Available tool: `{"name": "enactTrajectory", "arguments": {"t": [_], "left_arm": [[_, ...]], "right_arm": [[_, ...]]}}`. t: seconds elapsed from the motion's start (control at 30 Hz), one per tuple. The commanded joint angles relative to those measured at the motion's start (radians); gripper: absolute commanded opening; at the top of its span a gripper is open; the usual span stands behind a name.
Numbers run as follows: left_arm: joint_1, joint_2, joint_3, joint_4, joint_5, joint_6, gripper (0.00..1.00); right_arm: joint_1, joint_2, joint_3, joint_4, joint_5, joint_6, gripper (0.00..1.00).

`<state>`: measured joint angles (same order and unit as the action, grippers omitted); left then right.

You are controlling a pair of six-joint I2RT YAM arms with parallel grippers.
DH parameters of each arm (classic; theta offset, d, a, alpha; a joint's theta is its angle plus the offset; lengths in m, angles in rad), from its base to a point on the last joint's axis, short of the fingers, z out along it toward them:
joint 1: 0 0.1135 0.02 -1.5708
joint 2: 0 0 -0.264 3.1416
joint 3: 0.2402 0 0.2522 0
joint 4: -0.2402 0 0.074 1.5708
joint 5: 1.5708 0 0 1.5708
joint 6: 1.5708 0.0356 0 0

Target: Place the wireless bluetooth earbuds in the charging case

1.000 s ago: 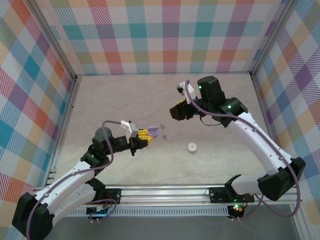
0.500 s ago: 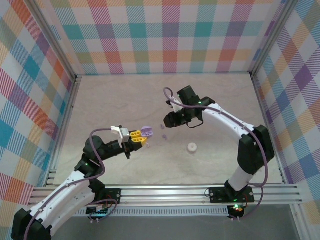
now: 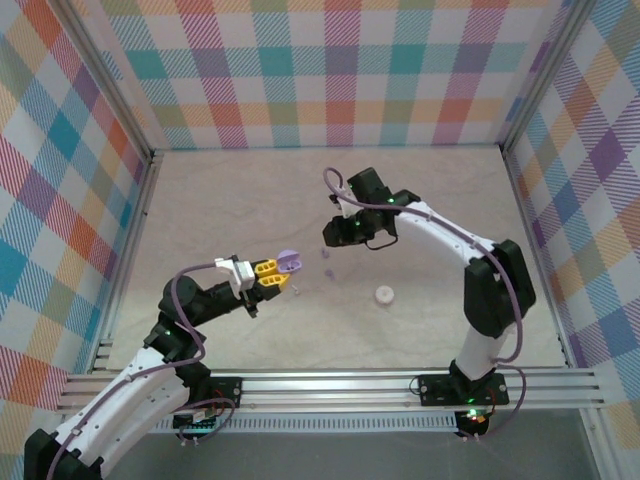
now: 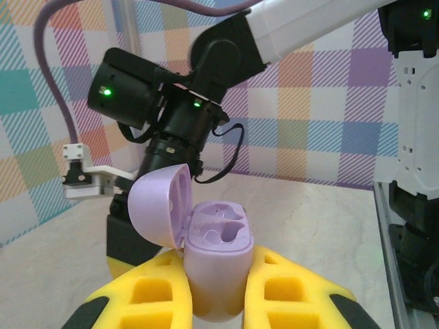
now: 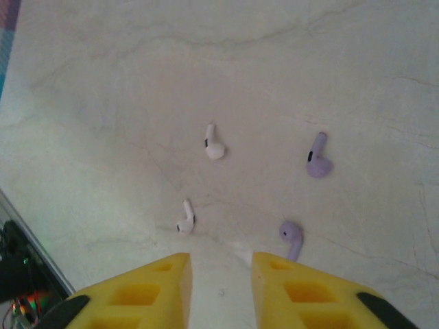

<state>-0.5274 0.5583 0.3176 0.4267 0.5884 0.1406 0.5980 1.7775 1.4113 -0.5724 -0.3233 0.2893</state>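
Note:
My left gripper [image 4: 218, 269] is shut on the pale purple charging case [image 4: 216, 250]. The case stands upright between the yellow fingers with its lid swung open to the left and both sockets empty. From above, that case [image 3: 289, 262] hangs over the table left of centre. Two white earbuds [image 5: 214, 147] [image 5: 185, 221] and two purple earbuds [image 5: 317, 160] [image 5: 292, 237] lie loose on the table. My right gripper [image 5: 221, 266] hovers just above them, open with nothing between its fingers. It [image 3: 330, 234] sits just behind the purple earbuds [image 3: 327, 256].
A small white round disc [image 3: 383, 294] lies on the table to the right of the earbuds. Plaid walls close the table in on three sides, and a metal rail [image 3: 330, 385] runs along the near edge.
The right arm has swung left and come down over the earbuds, and its jaws have narrowed. The left gripper has drawn slightly back to the left, still holding the case.

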Motion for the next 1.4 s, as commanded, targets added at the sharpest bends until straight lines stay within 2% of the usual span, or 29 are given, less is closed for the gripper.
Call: {"name": "enactTrajectory", "arguments": {"t": [0.0,0.23,0.4,0.57,0.7,0.87,0.97,1.37], "left_arm": [[0.009,0.022,-0.033,0.072,-0.012,0.01,0.0],[0.009,0.026,-0.033,0.044,-0.012,0.029,0.0],[0.009,0.032,-0.031,0.024,-0.01,0.04,0.0],[0.009,0.031,-0.027,0.017,-0.004,0.043,0.0],[0.009,0.034,-0.02,-0.006,0.005,0.052,0.0],[0.009,0.028,-0.013,-0.018,0.008,0.052,0.0],[0.009,0.025,-0.012,-0.026,0.007,0.054,0.0],[0.009,0.035,-0.009,-0.029,0.009,0.056,0.0]], "right_arm": [[0.007,0.085,0.08,-0.073,0.057,0.107,0.28],[0.043,0.228,0.22,-0.171,0.143,-0.051,0.25],[0.071,0.25,0.218,-0.207,0.184,-0.116,0.21],[0.082,0.228,0.115,-0.16,0.101,-0.173,0.23],[0.079,0.275,0.158,-0.216,0.052,-0.26,0.27],[0.062,0.328,0.208,-0.244,0.046,-0.289,0.28],[0.062,0.35,0.228,-0.262,0.049,-0.301,0.31],[0.068,0.371,0.197,-0.275,0.038,-0.327,0.37]]}}
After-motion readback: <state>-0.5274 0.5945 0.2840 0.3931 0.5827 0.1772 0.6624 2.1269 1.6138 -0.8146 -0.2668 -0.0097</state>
